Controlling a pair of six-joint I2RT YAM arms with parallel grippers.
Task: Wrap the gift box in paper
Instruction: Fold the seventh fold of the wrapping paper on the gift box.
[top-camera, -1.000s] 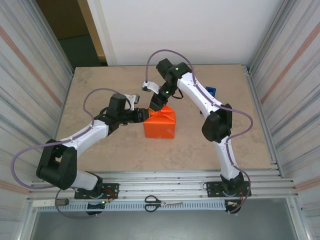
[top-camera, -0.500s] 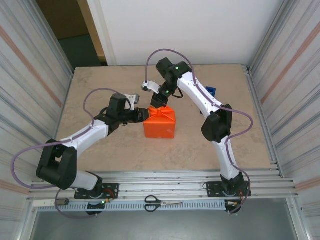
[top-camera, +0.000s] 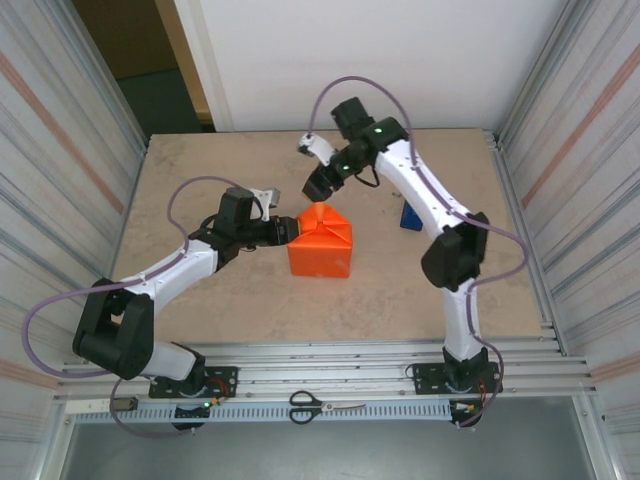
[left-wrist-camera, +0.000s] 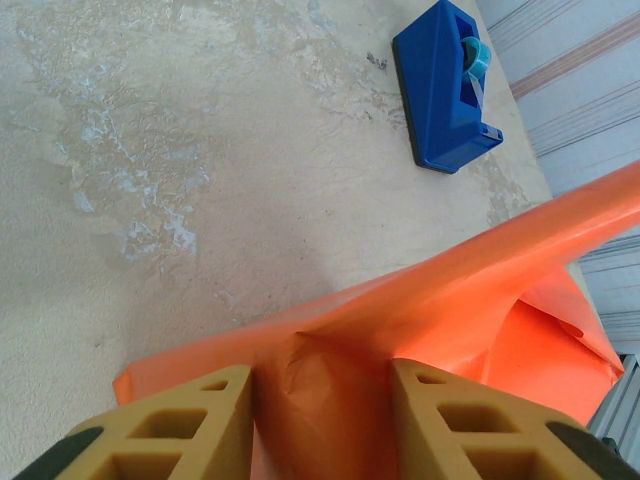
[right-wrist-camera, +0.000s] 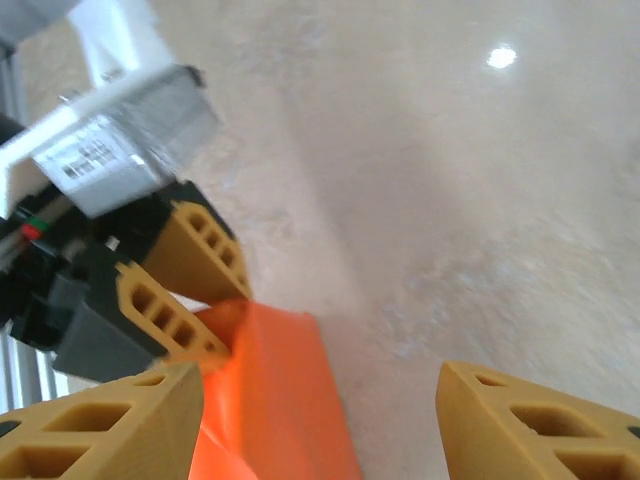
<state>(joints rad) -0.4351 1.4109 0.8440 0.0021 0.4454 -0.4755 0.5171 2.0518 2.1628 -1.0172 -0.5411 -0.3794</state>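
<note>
The orange paper (top-camera: 322, 247) lies folded into a wrapped parcel at mid-table, with a peaked fold on its far top. The gift box is hidden under it. My left gripper (top-camera: 291, 230) reaches in from the left and is shut on the paper's left end. In the left wrist view the paper (left-wrist-camera: 470, 290) bulges between its tan fingers (left-wrist-camera: 190, 425). My right gripper (top-camera: 316, 188) hangs open just behind and above the parcel, touching nothing. In the right wrist view the paper (right-wrist-camera: 285, 400) lies below its spread jaws, with the left gripper's fingers (right-wrist-camera: 190, 275) pinching the paper's end.
A blue tape dispenser (top-camera: 411, 215) stands right of the parcel, under the right arm; the left wrist view shows the tape dispenser (left-wrist-camera: 445, 85) on the bare tabletop. Scissors (top-camera: 325, 405) lie on the front rail. Striped walls close in both sides.
My right gripper closed on the parcel's top fold, then let go, opened and rose back to the right. The left gripper and the parcel stayed put.
</note>
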